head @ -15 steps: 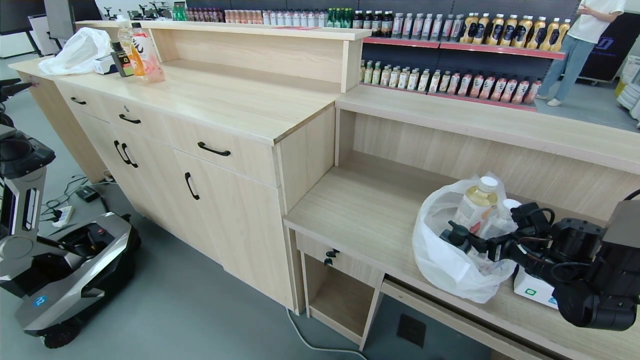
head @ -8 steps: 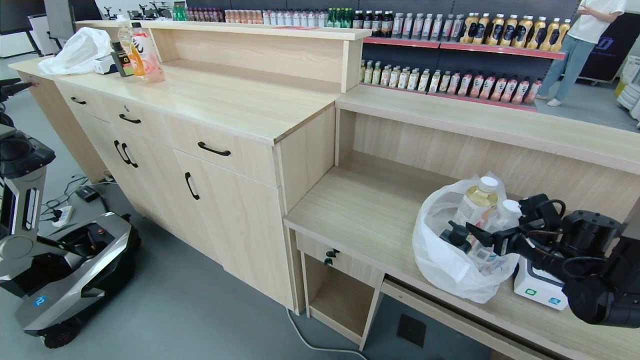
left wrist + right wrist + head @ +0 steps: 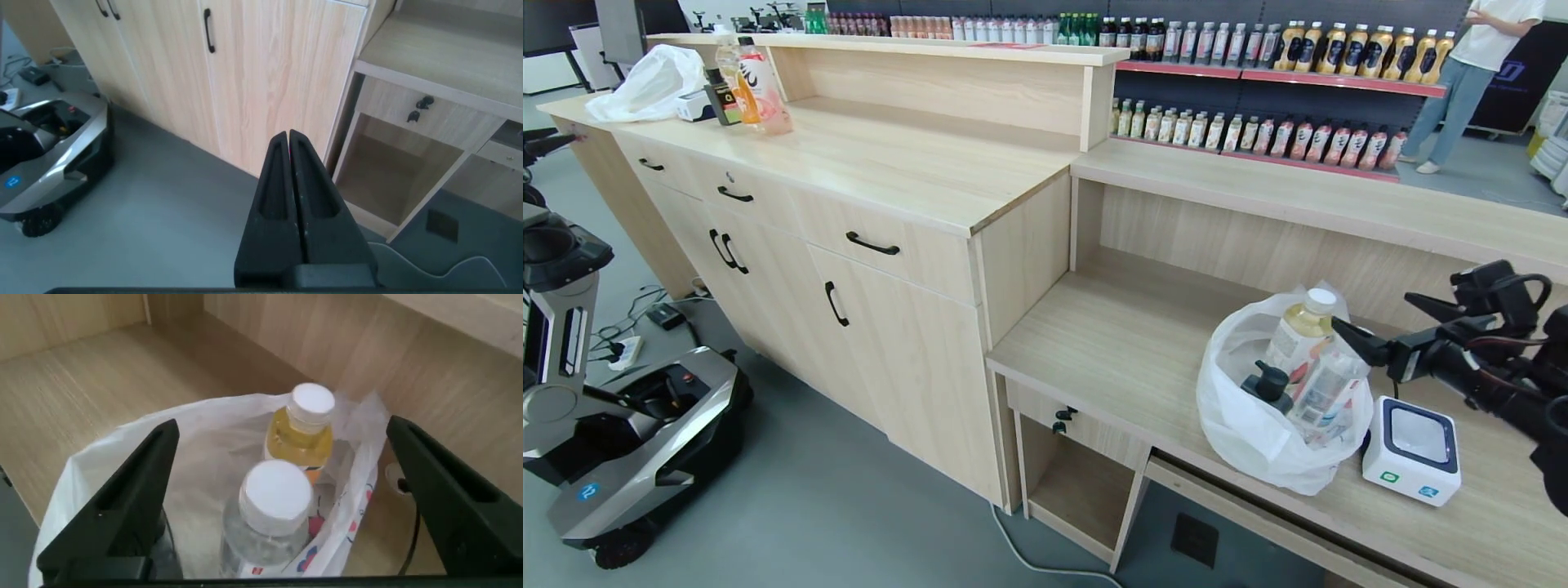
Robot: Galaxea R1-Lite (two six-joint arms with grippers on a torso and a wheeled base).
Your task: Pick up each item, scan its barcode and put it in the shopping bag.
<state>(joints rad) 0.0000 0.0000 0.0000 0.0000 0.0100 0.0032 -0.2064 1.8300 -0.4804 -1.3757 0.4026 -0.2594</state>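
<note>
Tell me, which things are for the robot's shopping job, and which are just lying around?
For the job: the shopping bag, the yellow drink bottle, clear bottle and black pump bottle inside it, the white scanner beside it, the open right gripper by the bag.

Just lying about: the white bag and bottles on the far counter, the drinks on the shop shelves.

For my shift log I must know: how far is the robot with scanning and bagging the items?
Done: a yellow bottle, a clear bottle and a black pump bottle stand in the shopping bag beside the scanner. In hand: nothing; the right end effector is open over the bag, the left end effector shut and empty. Left: probably little, perhaps only retracting.
</note>
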